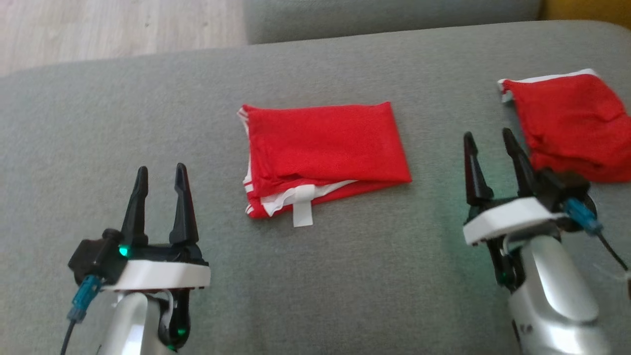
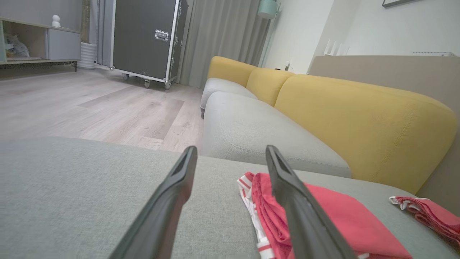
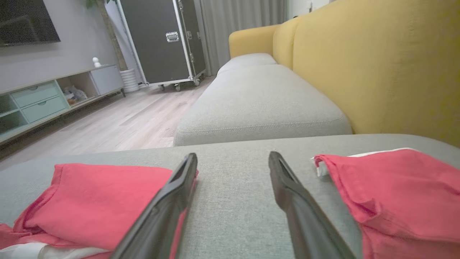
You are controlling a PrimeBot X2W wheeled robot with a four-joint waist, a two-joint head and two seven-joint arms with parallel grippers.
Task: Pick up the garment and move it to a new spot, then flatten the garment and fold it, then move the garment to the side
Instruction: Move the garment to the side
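The grey sofa cushion point(image 1: 345, 276) carries a folded red garment point(image 1: 325, 153) at about its middle, a white tag point(image 1: 302, 209) poking out toward the near edge. A second red garment point(image 1: 572, 123) lies by the right edge. Folding looks done; I'd say only the move to the side is left. The left hand point(image 1: 161, 168) and right hand point(image 1: 488, 133) hover empty, fingers apart, flanking the folded piece.

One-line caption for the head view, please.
Open left gripper and open right gripper flank a folded red garment on a grey sofa cushion; a second red garment lies farther right.
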